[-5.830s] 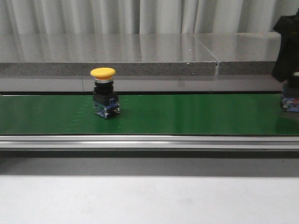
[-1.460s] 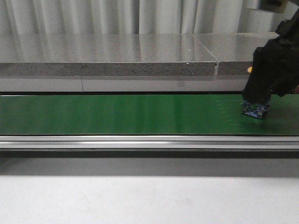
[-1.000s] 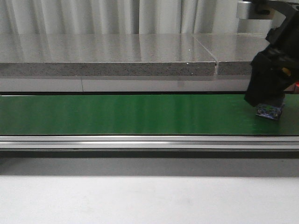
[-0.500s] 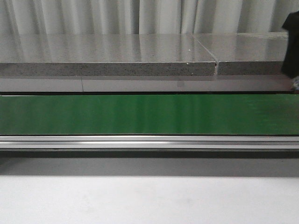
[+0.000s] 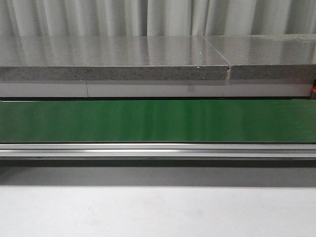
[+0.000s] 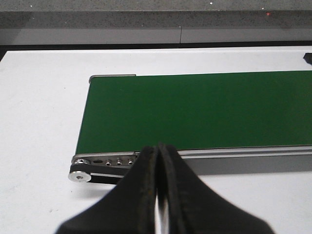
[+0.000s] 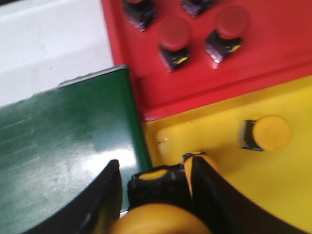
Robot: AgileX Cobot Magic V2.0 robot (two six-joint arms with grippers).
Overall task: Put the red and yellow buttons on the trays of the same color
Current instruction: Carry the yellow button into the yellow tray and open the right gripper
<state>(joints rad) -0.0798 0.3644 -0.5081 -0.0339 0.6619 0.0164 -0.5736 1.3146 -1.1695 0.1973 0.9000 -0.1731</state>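
Note:
In the right wrist view my right gripper (image 7: 155, 180) is shut on a yellow button (image 7: 158, 222) with a black base, held above the end of the green belt (image 7: 63, 151) and the near edge of the yellow tray (image 7: 273, 195). Another yellow button (image 7: 265, 132) lies on that tray. The red tray (image 7: 278, 53) beside it holds several red buttons (image 7: 174, 36). My left gripper (image 6: 159, 151) is shut and empty, over the white table in front of the belt's other end (image 6: 195, 109). No gripper shows in the front view.
The green conveyor belt (image 5: 158, 121) runs across the front view with a metal rail (image 5: 158, 149) along its near side. A grey stone ledge (image 5: 148, 59) and a curtain stand behind it. White table (image 5: 158, 212) lies in front.
The yellow button rode the belt to the right, my right gripper closed on it and carried it out of the front view to the right. The belt is now bare.

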